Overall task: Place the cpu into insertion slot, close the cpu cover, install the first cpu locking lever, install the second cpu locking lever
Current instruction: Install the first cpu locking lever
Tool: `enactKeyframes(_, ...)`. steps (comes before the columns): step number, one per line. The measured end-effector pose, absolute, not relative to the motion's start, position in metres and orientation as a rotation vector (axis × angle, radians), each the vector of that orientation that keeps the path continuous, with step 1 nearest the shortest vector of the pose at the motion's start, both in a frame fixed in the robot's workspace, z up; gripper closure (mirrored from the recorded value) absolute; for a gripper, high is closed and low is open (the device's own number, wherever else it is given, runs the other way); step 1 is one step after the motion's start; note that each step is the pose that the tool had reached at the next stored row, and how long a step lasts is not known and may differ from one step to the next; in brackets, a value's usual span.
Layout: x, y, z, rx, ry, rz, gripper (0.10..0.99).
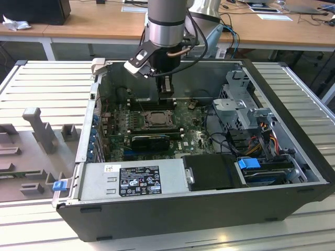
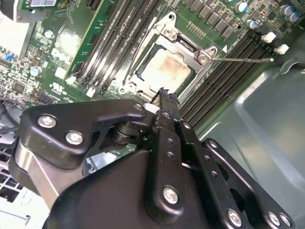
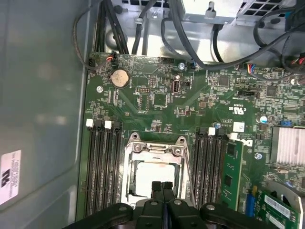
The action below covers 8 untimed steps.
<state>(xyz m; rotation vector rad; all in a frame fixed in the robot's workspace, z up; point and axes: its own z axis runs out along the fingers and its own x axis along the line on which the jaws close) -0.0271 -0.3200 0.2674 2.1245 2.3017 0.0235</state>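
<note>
**Cpu seated under its cover, end effector empty**

Office room, wooden worktops (image 1: 94,23) behind. The slatted metal desk (image 1: 47,78) carries the open computer case (image 1: 183,219). At the exterior view's middle, the green motherboard (image 1: 183,133) holds the insertion slot (image 1: 142,119); the cpu cover (image 3: 155,149) lies over the cpu (image 2: 167,71). The end effector (image 3: 162,187) hovers just above, fingers (image 3: 156,188) pressed together, gripping nothing. The thin locking lever (image 2: 243,60) looks stiff, springy, slippery: push near its free end.

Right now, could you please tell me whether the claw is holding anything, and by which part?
Nothing is held: the claw is shut with nothing between its tips, close over the cpu seated under the cover.
</note>
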Motion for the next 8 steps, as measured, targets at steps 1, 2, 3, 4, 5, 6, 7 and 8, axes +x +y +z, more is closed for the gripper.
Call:
enactKeyframes(1, -0.027, -0.320, 0.272, 2.124, 2.301, 0.022, 0.980)
enactKeyframes(2, -0.027, -0.320, 0.277, 2.124, 2.301, 0.021, 0.980)
enactKeyframes(3, -0.027, -0.320, 0.280, 2.123, 2.300, 0.020, 0.980)
enactKeyframes(4, -0.027, -0.320, 0.282, 2.123, 2.300, 0.019, 0.980)
enactKeyframes(5, -0.027, -0.320, 0.282, 2.122, 2.301, 0.019, 0.980)
enactKeyframes(6, -0.027, -0.320, 0.282, 2.105, 2.317, 0.020, 0.980)
enactKeyframes(7, -0.027, -0.320, 0.282, 2.078, 2.341, 0.020, 0.980)
enactKeyframes(8, -0.027, -0.320, 0.282, 2.055, 2.361, 0.020, 0.980)
